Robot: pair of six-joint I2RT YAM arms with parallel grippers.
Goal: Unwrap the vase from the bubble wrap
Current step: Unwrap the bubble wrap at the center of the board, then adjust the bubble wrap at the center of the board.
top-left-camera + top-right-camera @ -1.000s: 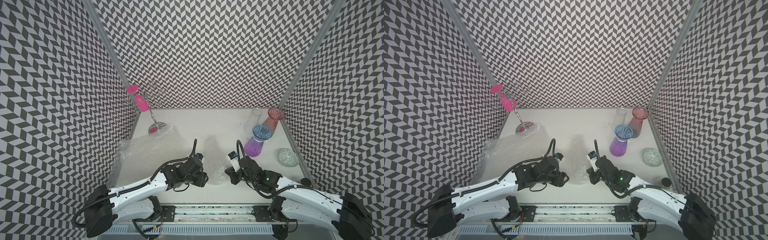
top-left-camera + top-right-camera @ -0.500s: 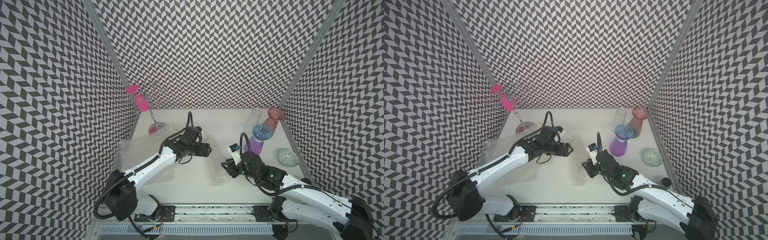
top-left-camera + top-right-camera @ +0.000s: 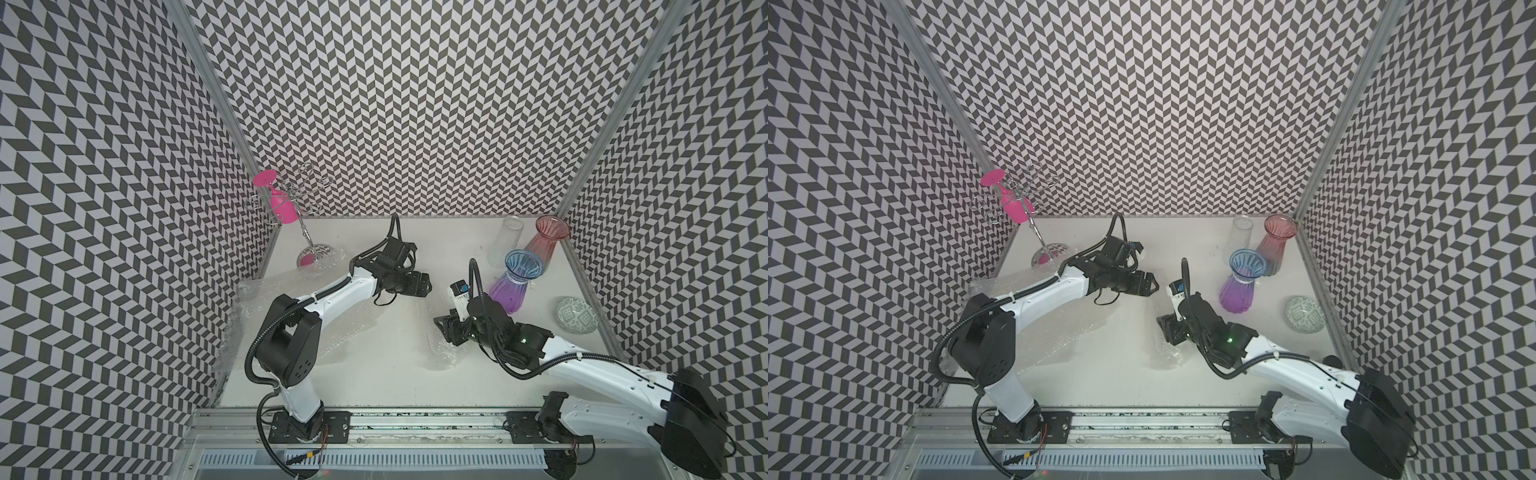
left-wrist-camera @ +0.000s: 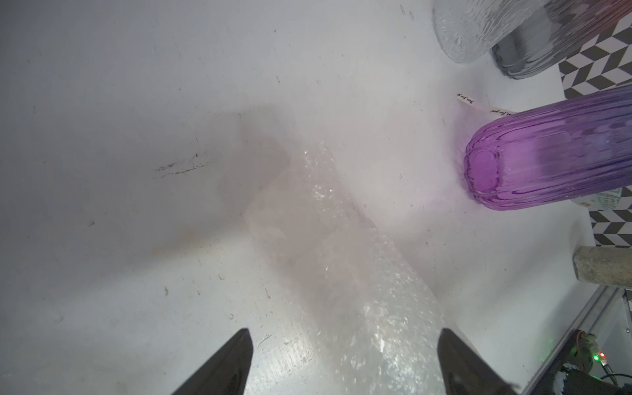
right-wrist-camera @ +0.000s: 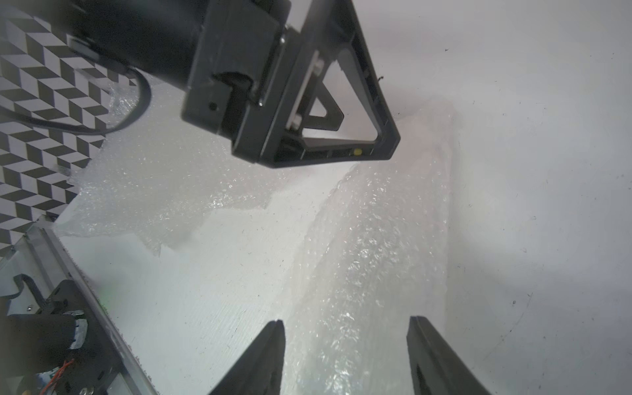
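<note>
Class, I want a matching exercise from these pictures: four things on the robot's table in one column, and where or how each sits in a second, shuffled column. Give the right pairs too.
Column A
1. pink glass
2. purple vase
3. patterned bowl
4. bubble wrap bundle

Column B
a. lies flat in the middle of the table
b. hangs upside down on the wire rack
c. stands upright in front of the red vase
d. sits alone near the table's right edge

Pairs: 1-b, 2-c, 3-d, 4-a
</note>
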